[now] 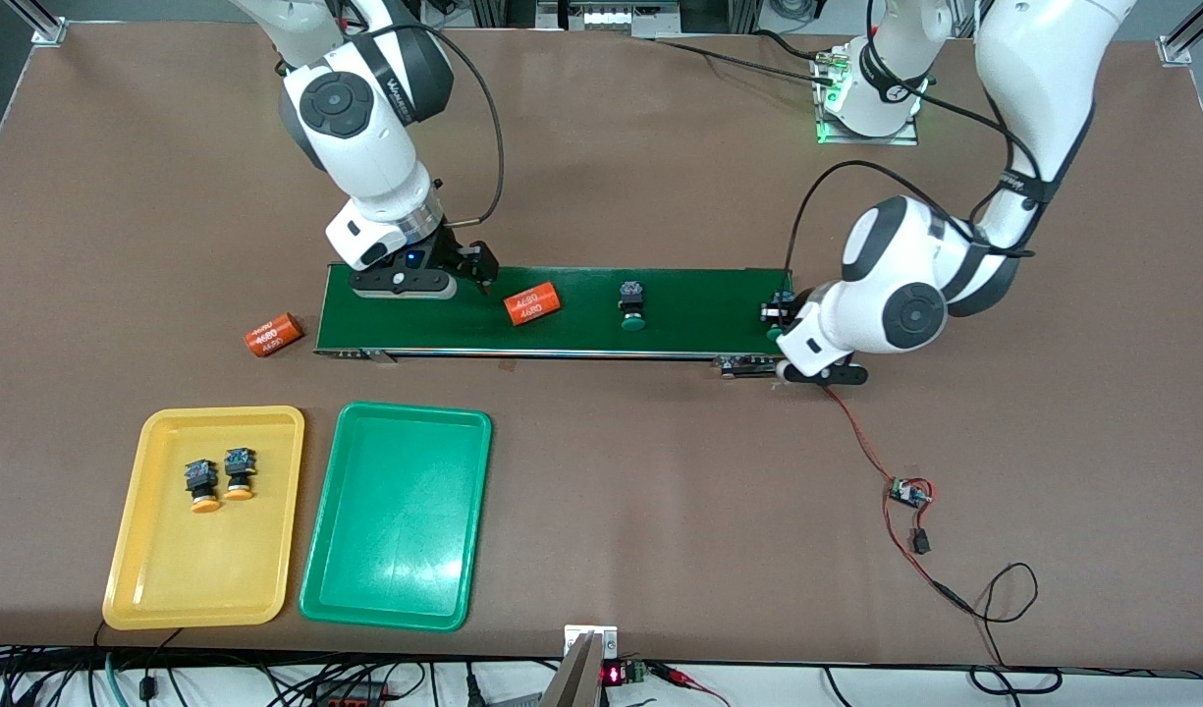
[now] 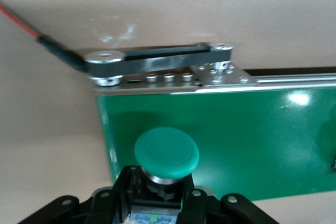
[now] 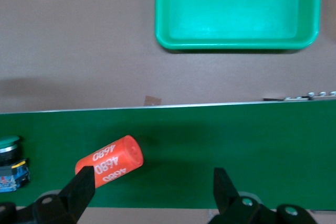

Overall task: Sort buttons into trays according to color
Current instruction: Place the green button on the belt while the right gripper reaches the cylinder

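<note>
Both yellow-capped buttons (image 1: pixel 220 478) already sit in the yellow tray (image 1: pixel 149 550), so it's the greens' turn; the green tray (image 1: pixel 395 579) has nothing in it yet. The left end effector (image 1: pixel 780 324) is clamped shut on a green-capped button (image 2: pixel 166 153) at the left arm's end of the conveyor belt (image 1: pixel 699 304). The other green button (image 1: pixel 631 303) sits mid-belt. The right end effector (image 3: pixel 152 187) hovers wide open, holding nothing, over the belt beside an orange cylinder (image 3: pixel 110 162) reading "4680". Next job, I'd guess: release the held button onto the belt.
</note>
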Robot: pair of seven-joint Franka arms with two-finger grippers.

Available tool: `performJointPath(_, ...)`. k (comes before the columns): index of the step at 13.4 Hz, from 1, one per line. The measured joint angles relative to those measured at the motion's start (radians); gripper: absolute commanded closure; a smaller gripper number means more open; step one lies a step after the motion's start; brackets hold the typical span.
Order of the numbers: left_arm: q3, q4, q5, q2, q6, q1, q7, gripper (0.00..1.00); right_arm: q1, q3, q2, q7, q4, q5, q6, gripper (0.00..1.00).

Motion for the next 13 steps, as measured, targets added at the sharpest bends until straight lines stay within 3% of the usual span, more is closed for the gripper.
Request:
performJointPath(1,-0.003,-0.001,0.000,0.014,0.013,-0.011,-0.025,0.66,0.000,0.003,0.001,0.002,-0.005,0.000,0.003,0.00)
performJointPath(2,-0.004,-0.001,0.000,0.026,0.021,-0.023,-0.044,0.23,0.000,0.005,0.003,0.002,-0.009,0.000,0.003,0.00)
performJointPath(3,-0.005,-0.001,0.000,0.035,0.025,-0.033,-0.065,0.00,0.001,0.006,0.005,0.002,-0.013,0.000,0.003,0.00)
performJointPath(7,-0.016,0.015,0.000,0.029,0.029,-0.042,-0.105,0.00,0.006,0.006,0.025,0.002,-0.022,-0.001,0.003,0.00)
performJointPath(10,0.000,0.043,0.000,-0.055,0.032,-0.038,-0.106,0.00,0.009,0.006,0.039,0.002,-0.023,-0.001,0.008,0.00)
performJointPath(13,0.125,0.046,0.001,-0.207,0.016,-0.068,-0.025,0.00,0.036,0.011,0.041,0.010,-0.023,-0.007,0.009,0.00)
